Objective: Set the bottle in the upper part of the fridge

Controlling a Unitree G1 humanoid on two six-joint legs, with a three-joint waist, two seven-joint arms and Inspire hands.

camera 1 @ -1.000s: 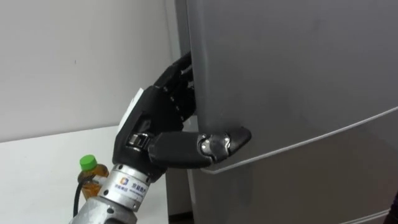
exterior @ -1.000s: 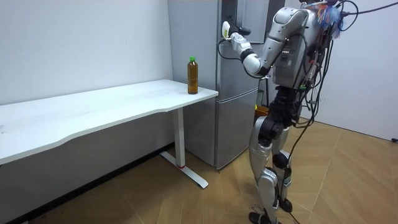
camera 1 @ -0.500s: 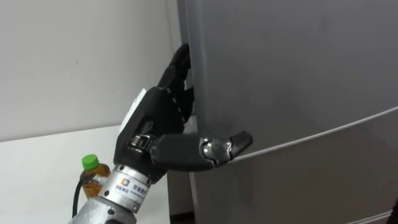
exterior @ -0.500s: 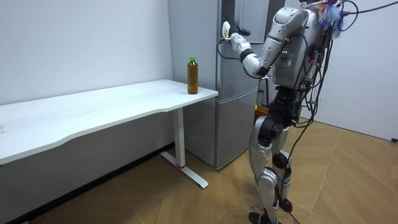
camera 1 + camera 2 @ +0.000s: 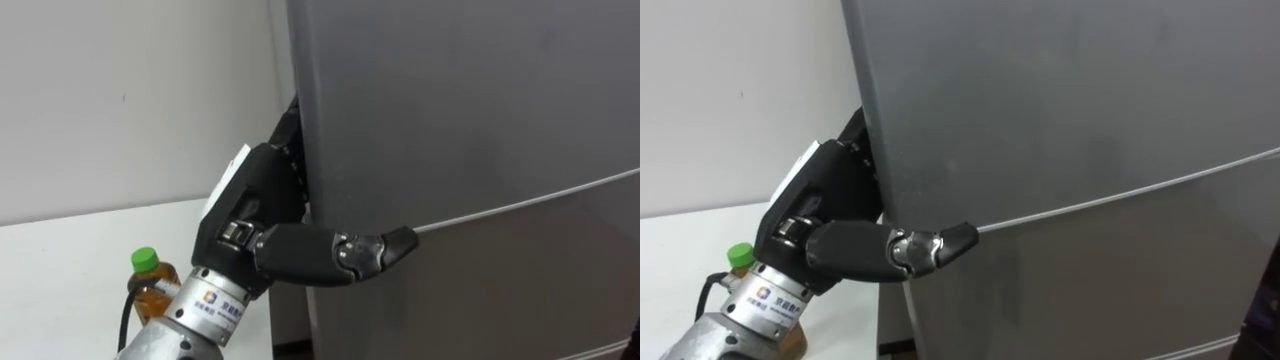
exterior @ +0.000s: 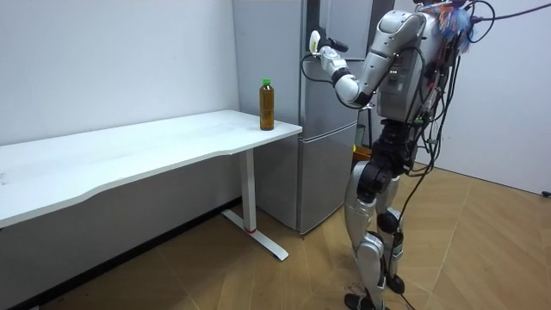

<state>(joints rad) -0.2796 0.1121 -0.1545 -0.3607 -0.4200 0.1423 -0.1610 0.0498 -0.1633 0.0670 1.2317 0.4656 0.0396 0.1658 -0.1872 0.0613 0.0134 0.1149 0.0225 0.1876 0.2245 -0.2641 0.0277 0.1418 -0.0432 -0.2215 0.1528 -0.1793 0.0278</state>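
The bottle (image 5: 152, 288), amber with a green cap, stands on the white table (image 6: 172, 138) near its end by the fridge; it is also in the room view (image 6: 267, 104). The grey fridge (image 5: 460, 110) is closed, and a seam (image 5: 520, 200) divides its upper door from the lower one. My left hand (image 5: 250, 212) is at the upper door's left edge, just above the seam. Its thumb lies across the door's front and the rest of the hand reaches behind the edge, hidden. In the room view I stand upright facing the fridge (image 6: 323, 129), left arm raised.
A white wall runs behind the table. The table's corner (image 6: 288, 131) is close to the fridge's side. Wooden floor (image 6: 465, 250) lies open around my feet.
My left hand has slid further behind the door's left edge, and its thumb has shifted a little right along the door's front. The bottle has not moved.
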